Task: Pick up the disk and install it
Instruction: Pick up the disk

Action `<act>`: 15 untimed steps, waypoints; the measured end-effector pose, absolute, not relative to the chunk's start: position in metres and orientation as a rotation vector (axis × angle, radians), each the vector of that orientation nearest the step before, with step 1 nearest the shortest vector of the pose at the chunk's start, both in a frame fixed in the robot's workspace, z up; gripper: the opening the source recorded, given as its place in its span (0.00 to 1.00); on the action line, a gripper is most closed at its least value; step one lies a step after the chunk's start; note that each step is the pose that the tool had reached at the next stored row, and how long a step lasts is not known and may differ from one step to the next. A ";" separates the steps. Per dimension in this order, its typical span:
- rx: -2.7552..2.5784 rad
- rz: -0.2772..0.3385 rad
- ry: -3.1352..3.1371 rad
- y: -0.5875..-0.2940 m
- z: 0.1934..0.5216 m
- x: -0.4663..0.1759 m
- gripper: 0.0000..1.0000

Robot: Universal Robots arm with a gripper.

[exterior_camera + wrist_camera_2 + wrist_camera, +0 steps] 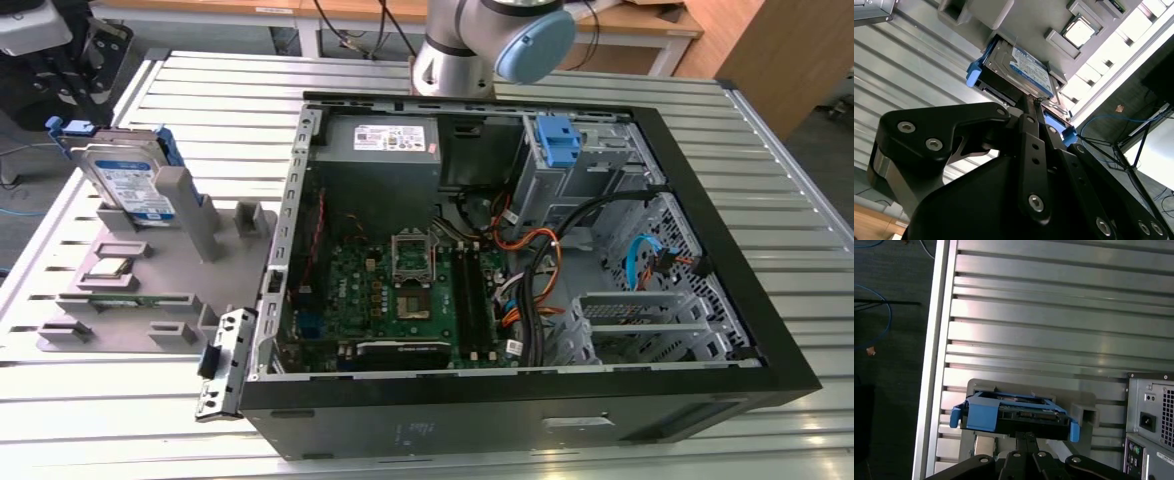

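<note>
The disk [135, 186], a silver drive with a blue-and-white label and a blue bracket, stands on edge in a grey fixture [134, 290] at the exterior view's left. Both wrist views look at it: its labelled face [1023, 67] in the second, its blue-bracketed edge [1014, 412] in the first. My gripper [1034, 103] points at the disk from a short distance, apart from it. Its black fingers lie together in the first wrist view too, gripper [1026, 436] shut and holding nothing.
An open computer case [767, 330] lies on the slatted metal table [120, 420], with a motherboard, cables, a grey power supply [387, 140] and a blue bracket [557, 140] in its drive bay. The table edge runs close to the fixture.
</note>
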State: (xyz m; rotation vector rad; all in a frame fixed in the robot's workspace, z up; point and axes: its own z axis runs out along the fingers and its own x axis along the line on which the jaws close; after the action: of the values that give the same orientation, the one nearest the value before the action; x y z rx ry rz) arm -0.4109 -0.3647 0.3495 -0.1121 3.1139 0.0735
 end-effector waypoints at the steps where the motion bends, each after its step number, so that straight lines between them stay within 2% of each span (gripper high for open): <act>1: -0.113 0.074 3.114 -0.365 0.349 -0.411 0.10; 15: -0.233 0.075 3.109 -0.365 0.349 -0.411 0.10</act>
State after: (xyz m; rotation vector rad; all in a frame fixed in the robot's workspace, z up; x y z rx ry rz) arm -0.4109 -0.3647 0.3495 -0.2330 3.1090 0.0751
